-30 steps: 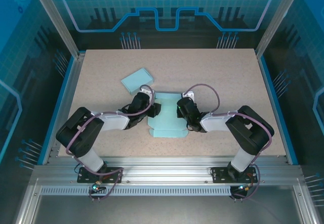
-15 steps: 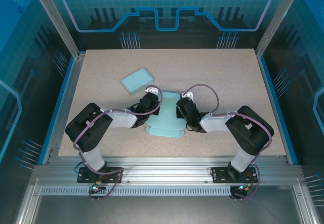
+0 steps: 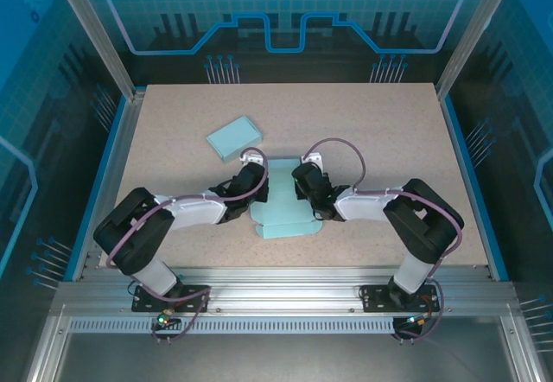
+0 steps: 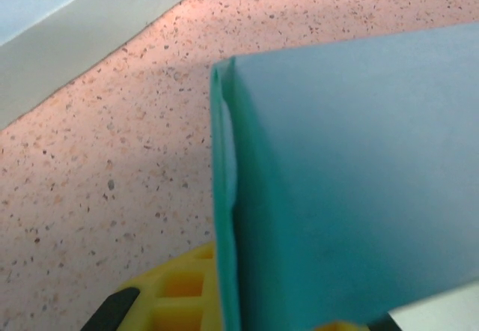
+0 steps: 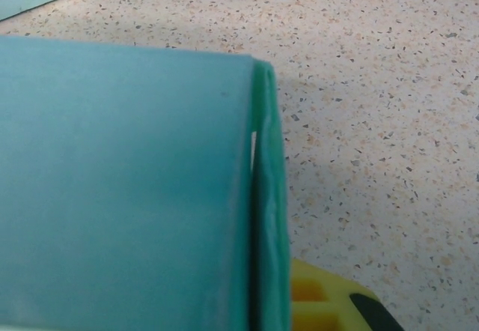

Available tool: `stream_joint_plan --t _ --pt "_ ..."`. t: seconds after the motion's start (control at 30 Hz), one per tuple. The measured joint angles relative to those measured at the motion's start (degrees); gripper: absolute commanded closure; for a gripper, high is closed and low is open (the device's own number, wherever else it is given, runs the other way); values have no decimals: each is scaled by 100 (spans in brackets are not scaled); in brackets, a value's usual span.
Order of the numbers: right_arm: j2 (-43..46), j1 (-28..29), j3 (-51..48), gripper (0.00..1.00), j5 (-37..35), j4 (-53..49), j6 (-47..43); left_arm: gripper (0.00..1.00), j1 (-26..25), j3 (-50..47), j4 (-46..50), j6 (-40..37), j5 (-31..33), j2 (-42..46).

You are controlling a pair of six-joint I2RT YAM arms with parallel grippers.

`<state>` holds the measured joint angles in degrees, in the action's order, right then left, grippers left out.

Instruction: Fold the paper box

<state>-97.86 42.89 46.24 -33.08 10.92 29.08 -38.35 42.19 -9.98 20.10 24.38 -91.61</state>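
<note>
Now pinches box [image 3: 285, 218] wall between fingers of left gripper [image 3: 263, 194], just closed from half-spread. Pinches opposite wall with right gripper [image 3: 299, 192] too. Probably leaves both sides ready for folding.

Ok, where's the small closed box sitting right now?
In the top view the small closed box lies left of centre on the table, just beyond the left gripper, apart from the paper box.

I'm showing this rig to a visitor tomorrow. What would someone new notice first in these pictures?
First, the light teal paper box lying mid-table, with the left gripper and right gripper shut on its opposite sides. Each wrist view shows a folded teal edge close up. Behind and to the left lies a second teal box, apart from both arms, on the speckled table.
</note>
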Motion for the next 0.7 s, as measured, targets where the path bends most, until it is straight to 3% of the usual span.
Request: stream_joint_plan --t 0.47,0.6,0.7 --pt "0 81 212 81 -494 -662 -216 100 -9 468 1058 249 -586 105" --pt "-2 127 302 83 -636 -817 -214 100 -9 621 1296 254 -590 105" --pt "-76 173 555 91 -863 -1130 -76 100 -9 684 1410 367 -632 105"
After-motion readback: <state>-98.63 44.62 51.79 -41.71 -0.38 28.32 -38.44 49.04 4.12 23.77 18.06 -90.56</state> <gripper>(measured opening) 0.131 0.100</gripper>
